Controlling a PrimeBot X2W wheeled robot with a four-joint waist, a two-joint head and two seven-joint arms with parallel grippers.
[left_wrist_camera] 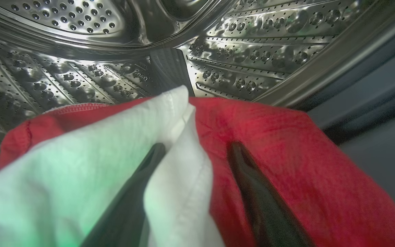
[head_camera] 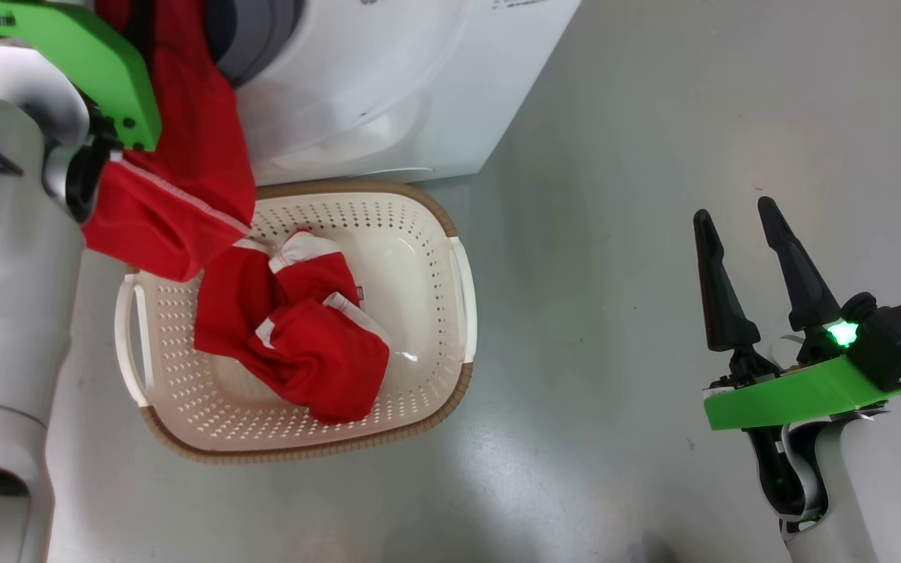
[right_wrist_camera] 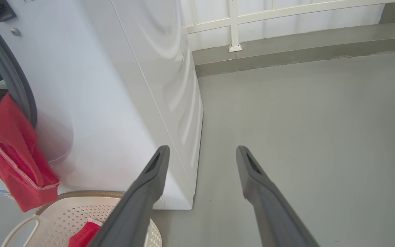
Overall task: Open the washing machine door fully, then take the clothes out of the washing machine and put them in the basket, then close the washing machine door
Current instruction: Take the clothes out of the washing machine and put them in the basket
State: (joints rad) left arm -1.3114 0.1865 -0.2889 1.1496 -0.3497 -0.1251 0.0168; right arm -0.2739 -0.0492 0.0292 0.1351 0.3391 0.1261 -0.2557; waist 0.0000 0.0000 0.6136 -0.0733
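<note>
Now we note left gripper (left_wrist_camera: 197,145) spread wide, gripping nothing; draped red-and-white fabric garment (left_wrist_camera: 286,144) could slide off, missing cream perforated plastic basket (head_camera: 427,375). Right gripper (head_camera: 734,207) likewise wide, empty.

A grey floor (head_camera: 615,313) is seen; it is bordered by a low kerb (right_wrist_camera: 286,51). White rails (right_wrist_camera: 233,24) are set above.

Washing machine (head_camera: 388,94): white front-loader, steel perforated drum (left_wrist_camera: 252,51) inside, grey gasket (right_wrist_camera: 12,79) round opening. Clothes: red garment (head_camera: 184,180) with thin white stripe hangs out of opening, lower end over basket corner; red-and-white heap (head_camera: 294,328) crumpled inside basket. Basket (head_camera: 439,367): cream, perforated walls, brown rim, white handles, on floor just before machine front.
</note>
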